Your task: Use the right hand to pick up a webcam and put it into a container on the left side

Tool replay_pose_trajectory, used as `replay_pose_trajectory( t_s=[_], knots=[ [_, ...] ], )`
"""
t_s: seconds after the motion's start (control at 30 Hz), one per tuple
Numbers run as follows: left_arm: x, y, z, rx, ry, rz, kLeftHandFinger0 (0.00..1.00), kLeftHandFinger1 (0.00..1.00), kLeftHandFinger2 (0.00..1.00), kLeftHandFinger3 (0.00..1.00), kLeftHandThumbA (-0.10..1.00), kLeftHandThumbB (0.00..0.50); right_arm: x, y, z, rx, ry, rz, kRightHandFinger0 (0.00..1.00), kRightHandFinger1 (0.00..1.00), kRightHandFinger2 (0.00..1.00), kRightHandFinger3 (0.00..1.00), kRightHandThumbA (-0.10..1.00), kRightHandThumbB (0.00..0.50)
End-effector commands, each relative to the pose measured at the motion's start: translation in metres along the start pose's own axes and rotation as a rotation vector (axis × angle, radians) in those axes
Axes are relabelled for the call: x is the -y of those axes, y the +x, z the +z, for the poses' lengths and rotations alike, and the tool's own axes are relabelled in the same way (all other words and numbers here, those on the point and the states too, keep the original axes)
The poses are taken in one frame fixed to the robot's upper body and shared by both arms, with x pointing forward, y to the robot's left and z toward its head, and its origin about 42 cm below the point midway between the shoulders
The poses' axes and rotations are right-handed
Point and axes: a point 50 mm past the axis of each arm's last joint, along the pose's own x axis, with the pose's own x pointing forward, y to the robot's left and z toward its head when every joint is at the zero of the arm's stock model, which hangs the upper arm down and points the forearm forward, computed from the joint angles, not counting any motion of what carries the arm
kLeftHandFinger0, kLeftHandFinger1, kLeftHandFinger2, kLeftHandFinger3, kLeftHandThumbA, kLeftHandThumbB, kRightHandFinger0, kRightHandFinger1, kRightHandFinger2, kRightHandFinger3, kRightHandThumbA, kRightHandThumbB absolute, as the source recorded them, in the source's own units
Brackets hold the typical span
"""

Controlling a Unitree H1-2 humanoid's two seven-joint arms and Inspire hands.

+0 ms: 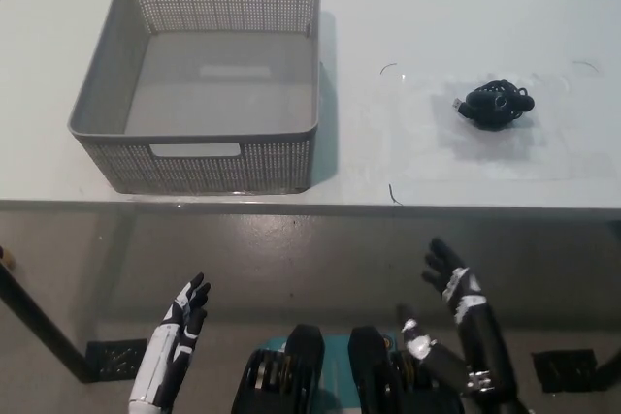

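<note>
A black webcam (497, 104) with its cable coiled around it lies on the white table (408, 7), at the right. A grey perforated basket (209, 75) with handle slots stands on the table's left side; its inside shows nothing. My black right hand (456, 288) is raised in front of the table's front edge, fingers spread, well short of the webcam and holding nothing. My white left hand (179, 332) rests low at the lower left, fingers apart, also in front of the table edge.
The table's front edge (310, 207) runs across the picture between both hands and the objects. Bare tabletop lies between basket and webcam. A dark table leg (34, 322) slants at the lower left.
</note>
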Motion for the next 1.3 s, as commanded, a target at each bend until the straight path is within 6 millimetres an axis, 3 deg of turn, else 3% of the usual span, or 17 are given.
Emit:
replay_pose_trajectory(
  t_s=[0.0, 0.33, 0.43, 0.47, 0.5, 0.53, 0.57, 0.67, 0.7, 0.73, 0.8, 0.83, 1.0, 1.13, 1.27],
  knots=[
    [-0.006, 0.0, 0.005, 0.054, 0.01, 0.041, 1.0, 1.0, 1.0, 1.0, 0.98, 0.0, 0.009, 0.01, 0.037, 0.228, -0.03, -0.108, 0.88, 0.92, 1.0, 1.0, 0.52, 0.078],
    [-0.009, 0.002, 0.006, 0.051, 0.006, 0.049, 1.0, 1.0, 1.0, 1.0, 1.0, 0.006, 0.033, 0.059, 0.082, 0.325, -0.132, -0.141, 1.0, 1.0, 1.0, 1.0, 0.58, 0.145],
    [-0.01, 0.001, 0.005, 0.054, 0.012, 0.053, 1.0, 1.0, 1.0, 1.0, 1.0, 0.0, 0.047, 0.081, 0.099, 0.367, -0.275, -0.071, 1.0, 1.0, 1.0, 1.0, 0.76, 0.174],
    [-0.01, 0.001, 0.005, 0.054, 0.01, 0.051, 1.0, 1.0, 1.0, 1.0, 1.0, 0.002, 0.055, 0.091, 0.107, 0.375, -0.35, -0.042, 1.0, 1.0, 1.0, 1.0, 0.83, 0.215],
    [-0.01, 0.0, 0.003, 0.05, 0.01, 0.05, 1.0, 1.0, 1.0, 1.0, 1.0, 0.003, 0.062, 0.104, 0.116, 0.349, -0.453, -0.002, 1.0, 1.0, 1.0, 1.0, 0.94, 0.306],
    [-0.01, -0.001, 0.002, 0.048, 0.011, 0.047, 1.0, 1.0, 1.0, 1.0, 1.0, 0.002, 0.067, 0.11, 0.122, 0.318, -0.52, 0.024, 1.0, 1.0, 1.0, 1.0, 0.97, 0.332],
    [-0.01, -0.002, 0.002, 0.046, 0.01, 0.046, 1.0, 1.0, 1.0, 1.0, 1.0, 0.0, 0.072, 0.12, 0.132, 0.31, -0.586, 0.047, 1.0, 1.0, 1.0, 1.0, 0.92, 0.402],
    [-0.009, -0.002, 0.002, 0.042, 0.011, 0.046, 1.0, 1.0, 1.0, 1.0, 1.0, 0.0, 0.082, 0.144, 0.155, 0.291, -0.721, 0.085, 1.0, 1.0, 1.0, 1.0, 0.89, 0.444],
    [-0.009, -0.002, 0.002, 0.043, 0.012, 0.048, 1.0, 1.0, 1.0, 1.0, 1.0, 0.0, 0.086, 0.159, 0.168, 0.278, -0.757, 0.092, 1.0, 1.0, 1.0, 1.0, 0.81, 0.439],
    [-0.009, -0.002, 0.002, 0.045, 0.013, 0.048, 1.0, 1.0, 1.0, 1.0, 1.0, 0.0, 0.087, 0.167, 0.175, 0.27, -0.776, 0.09, 1.0, 1.0, 1.0, 1.0, 0.8, 0.456],
    [-0.01, -0.002, 0.001, 0.048, 0.011, 0.046, 1.0, 1.0, 1.0, 1.0, 1.0, 0.0, 0.089, 0.185, 0.186, 0.261, -0.819, 0.082, 1.0, 1.0, 1.0, 1.0, 0.81, 0.48],
    [-0.01, -0.002, 0.001, 0.047, 0.012, 0.043, 1.0, 1.0, 1.0, 1.0, 1.0, 0.0, 0.091, 0.203, 0.191, 0.243, -0.847, 0.081, 1.0, 1.0, 1.0, 1.0, 0.81, 0.499],
    [-0.012, -0.016, -0.004, 0.021, 0.014, 0.045, 1.0, 1.0, 1.0, 1.0, 1.0, 0.005, 0.095, 0.255, 0.194, 0.159, -0.951, 0.082, 1.0, 1.0, 1.0, 1.0, 0.85, 0.5],
    [-0.012, -0.016, -0.005, 0.019, 0.023, 0.043, 1.0, 1.0, 1.0, 1.0, 1.0, 0.0, 0.096, 0.297, 0.197, 0.074, -1.01, 0.094, 1.0, 1.0, 1.0, 1.0, 0.84, 0.5],
    [-0.011, -0.022, -0.006, 0.015, 0.028, 0.044, 1.0, 1.0, 1.0, 1.0, 1.0, 0.0, 0.091, 0.34, 0.191, -0.022, -1.041, 0.137, 1.0, 1.0, 1.0, 1.0, 0.81, 0.5]
  ],
)
